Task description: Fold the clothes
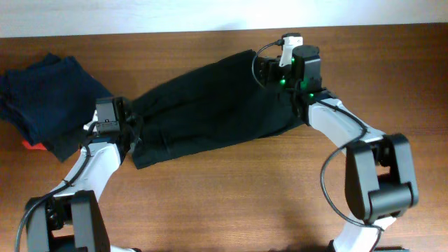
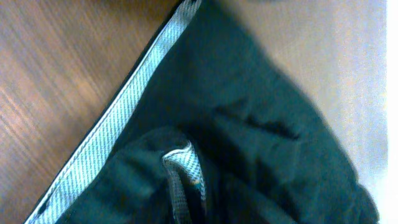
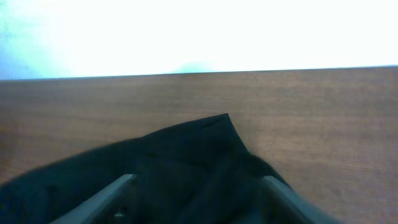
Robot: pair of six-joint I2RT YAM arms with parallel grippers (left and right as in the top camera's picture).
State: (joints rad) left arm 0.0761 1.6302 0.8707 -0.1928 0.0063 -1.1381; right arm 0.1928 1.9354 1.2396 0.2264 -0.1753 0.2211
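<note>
From overhead, the black garment (image 1: 210, 105) lies spread slantwise across the middle of the table (image 1: 245, 196), one end towards the left edge and the other near the far edge. A pile of dark blue clothes (image 1: 49, 98) sits by the far left corner. The left gripper (image 1: 133, 126) is at the garment's near-left end and the right gripper (image 1: 269, 70) at its far end.

The left wrist view shows soft, rumpled cloth (image 2: 249, 124) with a pale striped band (image 2: 118, 118) along one edge, and bare table beside it. No fingers show, so I cannot tell their state.

In the right wrist view the fingers (image 3: 118, 196) of the right gripper (image 3: 196, 178) stand wide apart over a corner of the garment (image 3: 186, 149), clamping nothing.

The garment looks light and limp. It is probably best taken at the corners or the firmer band.
</note>
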